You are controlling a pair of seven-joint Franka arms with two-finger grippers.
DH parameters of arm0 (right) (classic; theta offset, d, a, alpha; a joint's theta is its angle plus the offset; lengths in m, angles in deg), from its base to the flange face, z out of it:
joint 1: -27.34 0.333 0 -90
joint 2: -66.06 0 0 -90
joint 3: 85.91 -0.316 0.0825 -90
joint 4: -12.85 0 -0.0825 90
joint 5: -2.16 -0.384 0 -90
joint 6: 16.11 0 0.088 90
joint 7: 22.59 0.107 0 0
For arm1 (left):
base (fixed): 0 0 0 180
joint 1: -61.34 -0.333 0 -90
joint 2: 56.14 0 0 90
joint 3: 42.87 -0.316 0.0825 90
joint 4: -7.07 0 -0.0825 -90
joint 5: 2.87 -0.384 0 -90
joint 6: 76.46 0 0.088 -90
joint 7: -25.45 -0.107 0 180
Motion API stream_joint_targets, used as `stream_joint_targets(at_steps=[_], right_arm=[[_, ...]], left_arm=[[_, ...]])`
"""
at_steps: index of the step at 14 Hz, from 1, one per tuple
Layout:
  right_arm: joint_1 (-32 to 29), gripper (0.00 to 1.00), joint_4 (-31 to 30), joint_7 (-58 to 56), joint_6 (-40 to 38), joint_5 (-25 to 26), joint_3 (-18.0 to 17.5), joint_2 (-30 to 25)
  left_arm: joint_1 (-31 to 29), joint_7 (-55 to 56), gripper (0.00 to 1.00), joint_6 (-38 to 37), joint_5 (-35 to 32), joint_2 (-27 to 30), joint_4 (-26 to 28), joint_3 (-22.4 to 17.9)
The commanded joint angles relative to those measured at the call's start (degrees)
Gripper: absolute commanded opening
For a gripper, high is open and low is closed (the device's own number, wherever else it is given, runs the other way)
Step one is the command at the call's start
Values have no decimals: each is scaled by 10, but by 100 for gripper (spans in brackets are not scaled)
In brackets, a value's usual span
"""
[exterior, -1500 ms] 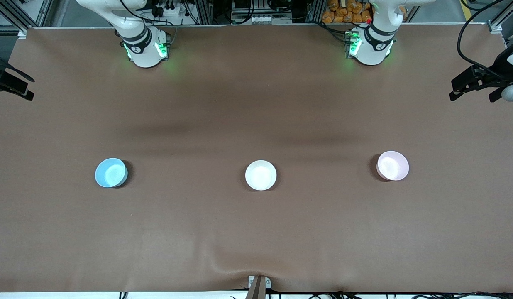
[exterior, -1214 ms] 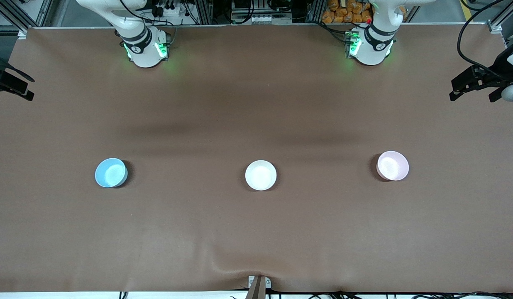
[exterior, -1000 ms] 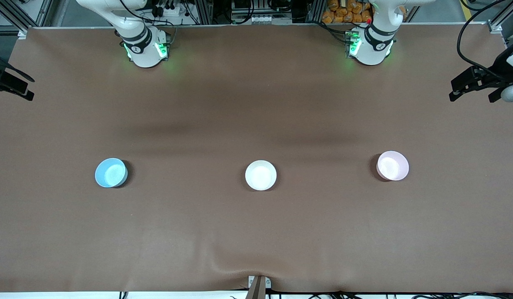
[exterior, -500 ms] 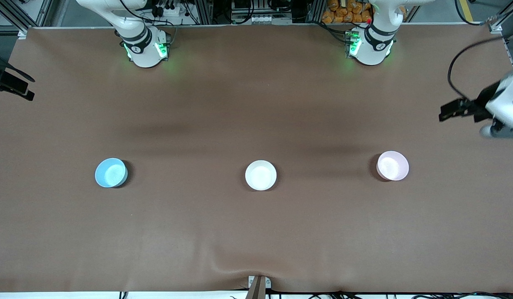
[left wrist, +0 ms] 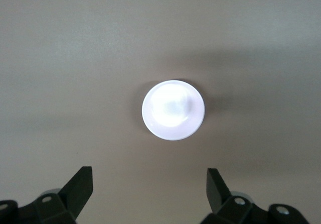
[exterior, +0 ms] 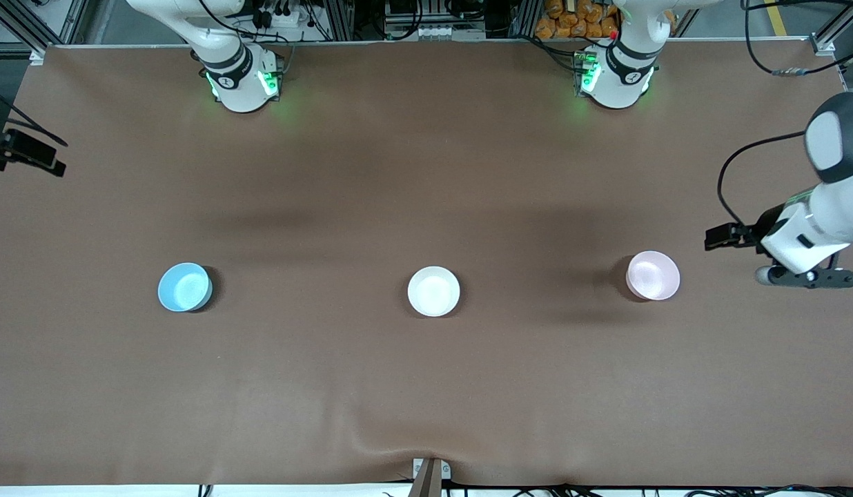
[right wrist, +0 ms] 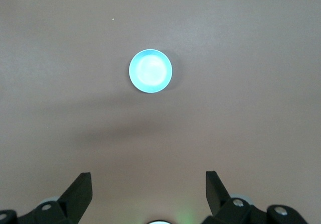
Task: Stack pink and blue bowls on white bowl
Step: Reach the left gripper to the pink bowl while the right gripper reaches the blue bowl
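The left hand hangs in the air over the left arm's end of the worktop, just beside the pink bowl, its white forearm bent in from the edge of the front view. The left wrist view shows its fingers spread wide with nothing between them, the pink bowl lying ahead of them on the bare surface. The right hand is also spread and empty, held high over the right arm's end of the worktop, with the blue bowl well ahead of its fingers. In the front view only a dark bit of that arm's gear shows at the edge. The worktop is covered in plain brown cloth, slightly rumpled at the edge nearest the front camera. The white bowl stands upright between the blue bowl and the pink one, well apart from both hands; only the front view shows it. Racks and cables line the wall past the arm bases.
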Motion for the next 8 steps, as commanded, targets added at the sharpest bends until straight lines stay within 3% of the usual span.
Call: stream_joint_targets(at_steps=[1,5,8], right_arm=[[-4,100,-28,-3,37,7,-3,17],[-5,100,-41,-18,84,7,-3,83],[-4,100,-41,-45,140,6,-3,136]], left_arm=[[-9,-17,100,69,-6,-13,48,1],[-14,-21,100,201,-6,-21,139,2],[-26,-58,98,256,-4,-66,151,3]])
